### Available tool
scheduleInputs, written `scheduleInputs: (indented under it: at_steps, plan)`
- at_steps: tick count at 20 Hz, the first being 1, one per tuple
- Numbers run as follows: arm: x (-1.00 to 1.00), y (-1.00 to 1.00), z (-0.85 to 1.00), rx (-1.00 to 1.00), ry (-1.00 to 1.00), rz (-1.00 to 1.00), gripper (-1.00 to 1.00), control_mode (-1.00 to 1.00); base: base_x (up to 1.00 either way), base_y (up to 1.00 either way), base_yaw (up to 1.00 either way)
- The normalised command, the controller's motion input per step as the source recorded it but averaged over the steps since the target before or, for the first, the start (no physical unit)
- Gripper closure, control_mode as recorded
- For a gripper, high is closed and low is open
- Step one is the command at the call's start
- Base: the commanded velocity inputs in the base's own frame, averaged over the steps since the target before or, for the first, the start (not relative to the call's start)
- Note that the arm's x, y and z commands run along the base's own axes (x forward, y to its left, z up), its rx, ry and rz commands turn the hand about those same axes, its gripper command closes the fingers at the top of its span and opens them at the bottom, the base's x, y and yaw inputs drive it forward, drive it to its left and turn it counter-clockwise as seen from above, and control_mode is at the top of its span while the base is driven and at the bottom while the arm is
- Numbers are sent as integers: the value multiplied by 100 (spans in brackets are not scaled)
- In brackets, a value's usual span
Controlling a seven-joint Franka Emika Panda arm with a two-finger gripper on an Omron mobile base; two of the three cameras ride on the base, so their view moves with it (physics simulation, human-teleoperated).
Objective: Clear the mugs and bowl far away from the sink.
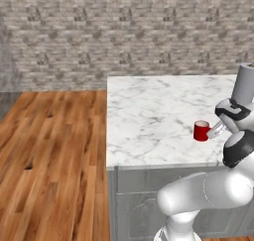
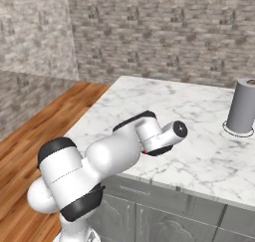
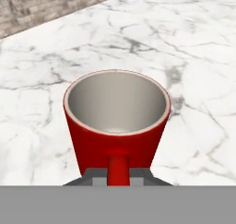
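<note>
A bright red mug (image 1: 201, 131) with a pale grey inside stands upright at counter level near the front of the white marble counter (image 1: 149, 116). In the hand view the mug (image 3: 117, 121) is close up, its handle (image 3: 118, 168) pointing straight at the camera. My gripper (image 3: 118, 178) is shut on that handle, with a dark fingertip on either side. In the left base view the gripper (image 1: 214, 131) comes in at the mug from the right. In the right base view my arm covers all but a red sliver of the mug (image 2: 144, 151). The bowl and the sink are out of view.
A tall grey paper towel roll on a holder stands on the counter behind and to the right of the mug. The counter's left edge drops to a wooden floor (image 1: 49, 150). A brick wall (image 1: 124, 31) runs behind.
</note>
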Motion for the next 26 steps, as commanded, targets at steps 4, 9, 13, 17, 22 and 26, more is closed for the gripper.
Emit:
scheduleInputs:
  at_steps: [4, 9, 13, 17, 22, 26]
  plan:
    - [0, 0, -15, 0, 0, 0, 100, -100, 0, 0, 0]
    - [0, 0, -13, 0, 0, 0, 100, -100, 0, 0, 0]
    - [0, 0, -8, 0, -1, 0, 100, -100, 0, 0, 0]
    - [0, 0, -7, 0, -2, 0, 100, -100, 0, 0, 0]
    - [3, 0, -9, 0, -1, 0, 100, -100, 0, 0, 0]
    - [0, 0, -1, 0, 0, 0, -100, -100, 0, 0, 0]
